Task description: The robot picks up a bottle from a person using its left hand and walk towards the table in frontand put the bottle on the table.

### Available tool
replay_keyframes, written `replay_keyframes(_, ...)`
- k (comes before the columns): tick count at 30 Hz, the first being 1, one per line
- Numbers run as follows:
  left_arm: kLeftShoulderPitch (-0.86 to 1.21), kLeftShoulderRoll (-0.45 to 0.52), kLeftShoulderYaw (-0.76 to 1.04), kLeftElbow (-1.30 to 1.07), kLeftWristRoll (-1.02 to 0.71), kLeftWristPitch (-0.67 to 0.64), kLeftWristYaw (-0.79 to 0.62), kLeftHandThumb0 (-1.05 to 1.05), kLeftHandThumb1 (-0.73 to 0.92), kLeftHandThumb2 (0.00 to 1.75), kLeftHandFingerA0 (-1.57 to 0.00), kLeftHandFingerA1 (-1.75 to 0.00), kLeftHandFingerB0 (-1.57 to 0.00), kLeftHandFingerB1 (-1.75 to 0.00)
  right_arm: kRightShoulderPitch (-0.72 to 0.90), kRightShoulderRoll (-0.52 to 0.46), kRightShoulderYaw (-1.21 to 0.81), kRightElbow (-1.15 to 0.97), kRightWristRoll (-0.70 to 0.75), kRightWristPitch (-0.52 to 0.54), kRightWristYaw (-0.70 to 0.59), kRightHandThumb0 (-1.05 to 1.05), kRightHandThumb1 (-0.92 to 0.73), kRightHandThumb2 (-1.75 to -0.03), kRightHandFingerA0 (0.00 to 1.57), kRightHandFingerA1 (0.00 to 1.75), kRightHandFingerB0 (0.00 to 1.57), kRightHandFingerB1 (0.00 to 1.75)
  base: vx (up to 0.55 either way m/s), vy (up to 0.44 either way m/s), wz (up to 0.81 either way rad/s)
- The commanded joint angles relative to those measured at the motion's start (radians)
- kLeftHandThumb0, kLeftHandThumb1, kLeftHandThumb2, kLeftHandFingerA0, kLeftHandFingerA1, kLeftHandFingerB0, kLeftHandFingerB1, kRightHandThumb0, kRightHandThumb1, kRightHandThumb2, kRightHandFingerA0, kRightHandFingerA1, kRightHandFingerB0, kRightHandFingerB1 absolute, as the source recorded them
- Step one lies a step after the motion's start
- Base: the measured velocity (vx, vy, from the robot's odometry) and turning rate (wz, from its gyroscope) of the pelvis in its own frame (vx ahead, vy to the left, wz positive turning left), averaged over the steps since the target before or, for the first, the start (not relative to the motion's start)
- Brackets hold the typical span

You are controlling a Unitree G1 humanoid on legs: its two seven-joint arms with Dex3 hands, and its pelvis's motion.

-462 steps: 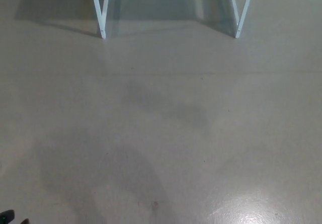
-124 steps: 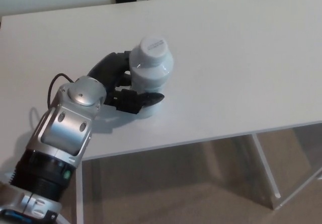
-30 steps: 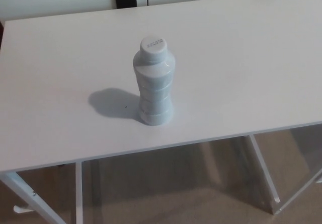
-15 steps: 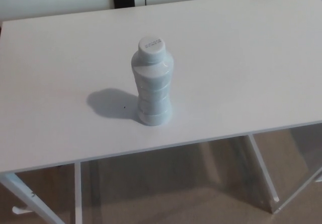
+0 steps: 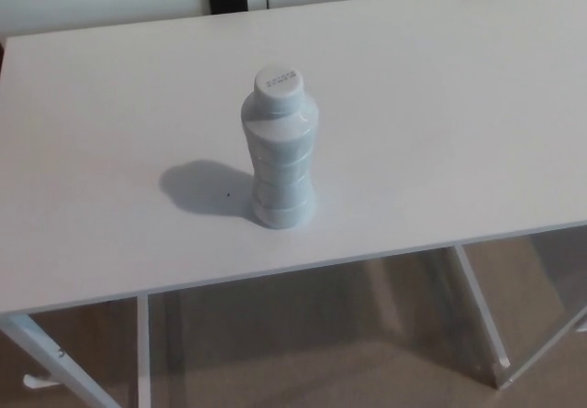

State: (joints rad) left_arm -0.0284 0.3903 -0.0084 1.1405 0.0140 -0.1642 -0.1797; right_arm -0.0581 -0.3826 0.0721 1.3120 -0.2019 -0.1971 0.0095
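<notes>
you are looking down at the bottle (image 5: pixel 282 156), which is standing upright on the white table (image 5: pixel 477 96), about midway between the left and right edges and nearer the front edge than the back one. its long axis is running straight up from the tabletop, so its cap (image 5: pixel 278 82) is pointing up toward your camera and its base is sitting flat. its shadow (image 5: pixel 204 188) is falling on the tabletop to the left of the base. nothing is touching the bottle, and nothing else is lying on the table near it.

neither the left hand nor the right hand is showing anywhere in the head view, and no forearm is reaching in from either side. so you cannot tell which way the bottle is lying from the left hand, which hand is nearer, or what pose either arm is holding. you also cannot tell how far either hand is spread. what you can say is that no hand is holding the bottle, since it is standing free with bare tabletop all round it.

judging from this, the placing step is looking done: the bottle is resting on the table as the task is asking. below the front edge you are seeing the white table legs (image 5: pixel 479 309) and the floor (image 5: pixel 321 362). if you are planning any further move, you are going to need the hands in view first.
</notes>
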Motion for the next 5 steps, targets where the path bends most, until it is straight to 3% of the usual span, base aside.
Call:
replay_keyframes(1, -0.011, 0.013, -0.001, 0.034, 0.043, -0.077, 0.056, -0.47, 0.55, 0.91, -0.4, -0.57, -0.32, -0.51, 0.002, 0.0, -0.009, 0.003, -0.002, 0.017, -0.015, -0.37, -0.66, -0.6, 0.75, 0.44, 0.59, 0.39, 0.0, 0.0, 0.0)
replay_keyframes(2, -0.013, 0.014, 0.002, 0.038, 0.041, -0.077, 0.048, -0.5, 0.66, 0.61, -0.43, -0.42, -0.41, -0.39, 0.003, 0.001, -0.016, 0.002, 0.005, 0.016, -0.012, -0.38, -0.65, -0.58, 0.75, 0.43, 0.58, 0.38, 0.0, 0.0, 0.0)
replay_keyframes(5, -0.016, 0.015, -0.003, 0.045, 0.05, -0.08, 0.054, -0.47, 0.66, 0.61, -0.43, -0.42, -0.41, -0.38, 0.004, -0.001, -0.019, 0.001, 0.005, 0.011, -0.007, -0.38, -0.65, -0.6, 0.75, 0.43, 0.58, 0.39, 0.0, 0.0, 0.0)
